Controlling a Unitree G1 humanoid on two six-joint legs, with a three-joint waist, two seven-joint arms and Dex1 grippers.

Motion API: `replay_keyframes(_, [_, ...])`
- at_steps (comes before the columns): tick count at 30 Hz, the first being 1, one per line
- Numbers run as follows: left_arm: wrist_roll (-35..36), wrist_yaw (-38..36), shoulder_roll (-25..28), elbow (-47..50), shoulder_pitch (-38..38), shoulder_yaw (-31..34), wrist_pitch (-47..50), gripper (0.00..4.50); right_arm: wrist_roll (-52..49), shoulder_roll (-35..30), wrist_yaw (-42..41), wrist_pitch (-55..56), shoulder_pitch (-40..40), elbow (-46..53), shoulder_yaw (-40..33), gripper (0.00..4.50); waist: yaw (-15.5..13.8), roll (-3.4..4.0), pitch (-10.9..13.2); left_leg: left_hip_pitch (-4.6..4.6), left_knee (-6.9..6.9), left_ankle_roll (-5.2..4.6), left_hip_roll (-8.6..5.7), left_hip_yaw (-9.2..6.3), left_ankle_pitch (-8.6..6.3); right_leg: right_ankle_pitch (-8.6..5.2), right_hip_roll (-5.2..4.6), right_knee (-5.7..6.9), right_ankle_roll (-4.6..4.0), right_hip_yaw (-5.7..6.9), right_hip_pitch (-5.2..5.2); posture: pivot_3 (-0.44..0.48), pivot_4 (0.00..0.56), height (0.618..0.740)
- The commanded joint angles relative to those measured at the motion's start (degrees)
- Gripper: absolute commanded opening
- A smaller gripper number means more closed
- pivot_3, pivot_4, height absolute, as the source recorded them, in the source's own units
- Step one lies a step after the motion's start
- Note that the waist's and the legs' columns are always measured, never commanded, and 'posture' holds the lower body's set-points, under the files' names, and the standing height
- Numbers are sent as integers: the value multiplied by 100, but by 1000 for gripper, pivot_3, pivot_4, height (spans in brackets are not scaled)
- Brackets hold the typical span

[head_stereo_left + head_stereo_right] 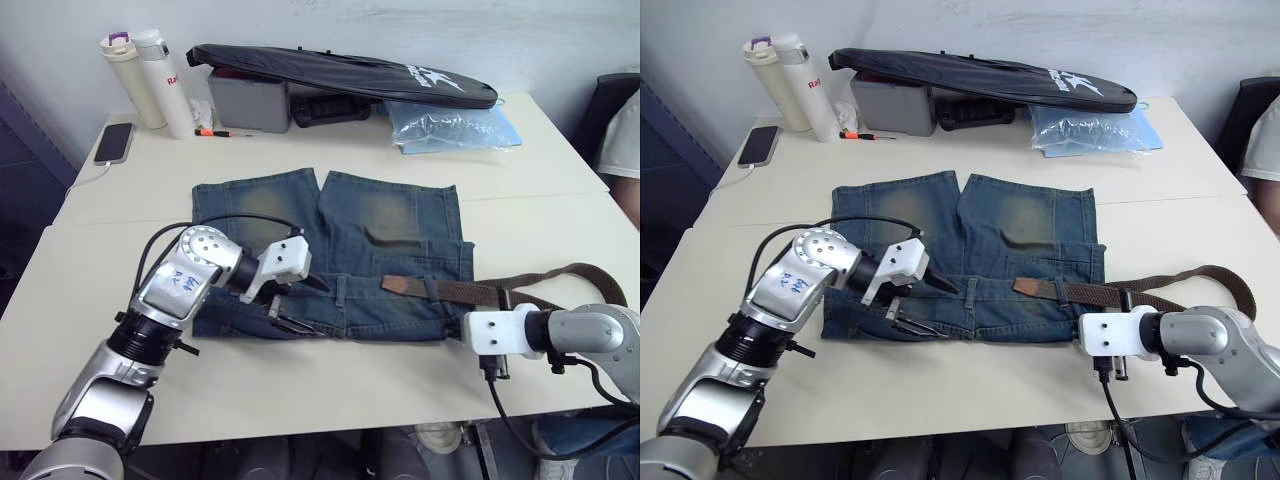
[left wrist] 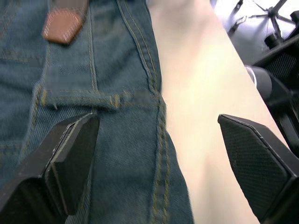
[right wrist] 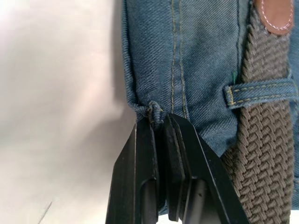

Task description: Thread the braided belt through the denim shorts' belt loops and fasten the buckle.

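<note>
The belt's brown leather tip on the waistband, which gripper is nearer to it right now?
Right, narrowly. The right gripper is shut on the denim shorts at the waistband corner the braided belt enters; the leather tip lies between it and the open left gripper.

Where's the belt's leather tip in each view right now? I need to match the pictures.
Left eye: leather tip lies on the shorts' waistband, just right of centre.
Right eye: tip, same spot on the waistband.
Left wrist: tip beyond the left gripper.
Right wrist: tip past a belt loop.
Shared landmark: the waistband's yellow stitching.
</note>
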State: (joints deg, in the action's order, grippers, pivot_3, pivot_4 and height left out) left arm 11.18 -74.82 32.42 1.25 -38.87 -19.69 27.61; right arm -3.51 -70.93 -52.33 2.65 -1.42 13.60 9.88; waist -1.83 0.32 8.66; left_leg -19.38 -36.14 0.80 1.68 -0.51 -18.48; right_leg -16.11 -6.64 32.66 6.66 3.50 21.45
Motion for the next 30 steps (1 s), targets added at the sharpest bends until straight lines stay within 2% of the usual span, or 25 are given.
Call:
replay_keyframes(1, [-56,175,-229,-96,-256,-35,-194,4500,33,-96,-352,304,126,-344,-305,57,-3,0,0,0,-1,1,0,1,1,0,0,0,1,0,0,0,150,740])
replay_keyframes(5, [-75,189,-382,-237,-386,-111,-302,4500,-203,40,-576,132,74,-273,-523,57,24,0,0,1,-3,7,0,5,4,8,-1,-1,14,-4,0,0,150,740])
replay_keyframes(8, [-124,181,-473,-353,-465,-184,-455,4500,-303,-14,-766,-18,106,-111,-694,1280,23,5,1,2,-2,8,0,5,5,8,0,-2,14,-5,0,0,150,740])
replay_keyframes(9, [-131,166,-512,-397,-500,-204,-494,4500,-338,-68,-832,-85,149,-52,-788,1469,25,6,1,2,-2,8,0,5,5,8,0,-2,14,-5,1,0,150,740])
replay_keyframes(10, [-140,162,-552,-440,-534,-218,-529,4500,-353,-117,-877,-124,193,1,-893,2049,28,6,2,1,-2,9,0,6,5,8,0,-2,14,-5,2,0,150,740])
replay_keyframes(12, [-171,199,-682,-590,-644,-216,-669,4500,-455,-185,-966,-264,273,181,-1224,2613,27,8,2,1,-1,9,1,7,5,8,1,-2,14,-6,2,0,150,740])
replay_keyframes(14, [-213,291,-871,-796,-790,-200,-910,4500,-435,-294,-1012,-378,328,399,-1533,3575,21,9,3,1,-2,9,0,8,5,8,1,-2,15,-7,2,0,150,740])
replay_keyframes(16, [-349,461,-1059,-1055,-950,-224,-1220,4500,-535,-307,-1076,-583,442,616,-1759,4217,22,9,4,0,-3,12,0,8,7,9,0,-1,16,-7,2,0,150,740])
replay_keyframes(17, [-464,580,-1192,-1269,-1076,-265,-1450,4500,-766,-257,-1085,-902,496,841,-1928,4397,23,8,4,0,-4,13,0,9,8,10,0,-2,17,-7,2,0,150,740])
replay_keyframes(21, [-810,913,-1716,-2113,-1495,-464,-2153,4500,-1302,-105,-933,-1922,591,1627,-2351,4397,22,8,7,0,-4,15,0,12,8,13,0,-4,23,-10,2,0,150,740])
replay_keyframes(30, [-1557,1541,-2660,-4115,-2358,-832,-3267,4500,-1691,523,199,-3809,671,2906,-2354,4397,-15,-13,20,-7,-6,25,1,17,7,23,0,-26,35,-11,1,0,150,740])
